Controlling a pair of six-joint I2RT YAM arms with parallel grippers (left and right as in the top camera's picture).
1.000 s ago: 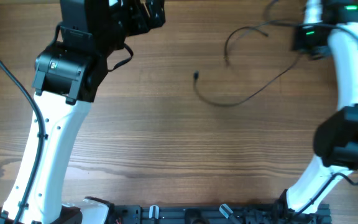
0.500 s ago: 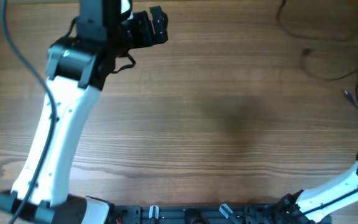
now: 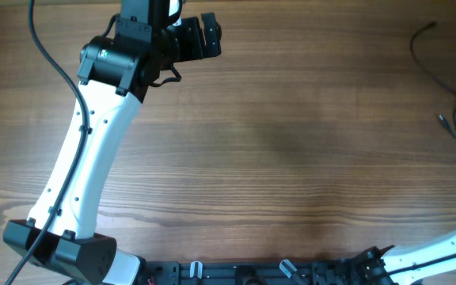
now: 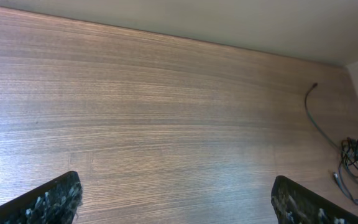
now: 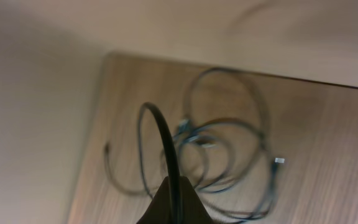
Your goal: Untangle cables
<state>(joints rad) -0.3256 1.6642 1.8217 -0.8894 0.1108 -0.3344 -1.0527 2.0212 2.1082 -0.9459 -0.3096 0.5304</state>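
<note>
1. The cables are heaped at the far right edge of the table. They lie well apart from the left gripper, which is held over the far side of the top, just left of centre.
2. In the left wrist view, its fingers are seen spread wide, with nothing held between them. The heap lies off to their right.
3. One loose strand is laid out from the heap, its long axis running towards the far edge and its plug tip pointing that way.
4. The right gripper is judged the nearer. Though the view is blurred, it appears to be clamped on a held cord that arcs up from it.
5. The remaining loops, with a light-coloured tip, are spread on the wood just beyond that gripper.
</note>
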